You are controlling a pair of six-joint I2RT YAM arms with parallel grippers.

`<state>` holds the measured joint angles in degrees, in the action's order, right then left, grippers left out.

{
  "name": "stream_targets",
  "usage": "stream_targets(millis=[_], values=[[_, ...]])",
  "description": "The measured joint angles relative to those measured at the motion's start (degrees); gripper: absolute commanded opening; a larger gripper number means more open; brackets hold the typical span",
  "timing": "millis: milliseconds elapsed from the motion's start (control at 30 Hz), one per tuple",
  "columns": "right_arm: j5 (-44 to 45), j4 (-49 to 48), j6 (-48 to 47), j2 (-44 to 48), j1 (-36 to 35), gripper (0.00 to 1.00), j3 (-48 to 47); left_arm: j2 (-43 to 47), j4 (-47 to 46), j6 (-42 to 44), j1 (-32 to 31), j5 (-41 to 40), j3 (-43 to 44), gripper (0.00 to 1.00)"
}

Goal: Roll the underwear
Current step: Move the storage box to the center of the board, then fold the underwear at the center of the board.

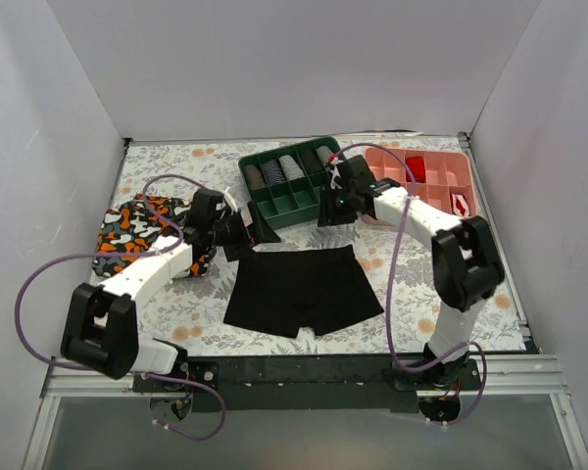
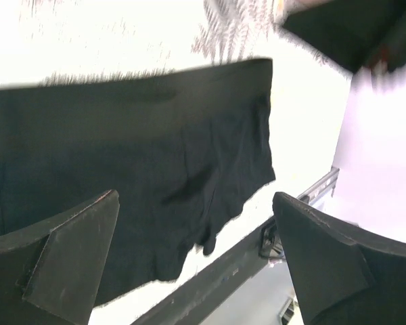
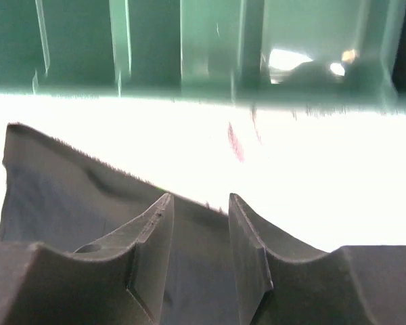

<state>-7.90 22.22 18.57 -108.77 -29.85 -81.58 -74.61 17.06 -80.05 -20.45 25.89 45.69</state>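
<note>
The black underwear (image 1: pixel 304 289) lies spread flat on the flowered table, waistband toward the far side. My left gripper (image 1: pixel 255 235) hovers by its far left corner, with the jaws wide open and nothing in them. In the left wrist view the underwear (image 2: pixel 135 156) lies flat beyond the left gripper (image 2: pixel 196 203). My right gripper (image 1: pixel 331 211) hangs over the far right part of the waistband. In the right wrist view the right gripper (image 3: pixel 198 198) stands partly open over the underwear (image 3: pixel 68 196), and nothing is pinched between its fingers.
A green divided tray (image 1: pixel 286 186) with several rolled garments stands at the back, its wall (image 3: pixel 189 47) close ahead of the right gripper. Next to it is a pink tray (image 1: pixel 426 176). A camouflage-patterned garment (image 1: pixel 142 225) lies at the left. The black front rail (image 1: pixel 323 370) borders the table.
</note>
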Motion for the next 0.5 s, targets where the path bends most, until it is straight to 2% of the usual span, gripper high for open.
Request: stream_targets(millis=[167, 333, 500], values=[[0.04, 0.11, 0.96, 17.11, 2.45, 0.47, 14.43, -10.93, 0.74, 1.03, -2.12, -0.20, 10.51, 0.98], [0.50, 0.42, 3.82, 33.64, 6.51, 0.47, 28.13, -18.16, 1.99, 1.01, -8.90, -1.97, 17.38, 0.98], [-0.11, 1.70, 8.57, 44.92, 7.87, 0.47, 39.78, -27.28, 3.26, 0.11, -15.69, -4.15, 27.39, 0.98]])
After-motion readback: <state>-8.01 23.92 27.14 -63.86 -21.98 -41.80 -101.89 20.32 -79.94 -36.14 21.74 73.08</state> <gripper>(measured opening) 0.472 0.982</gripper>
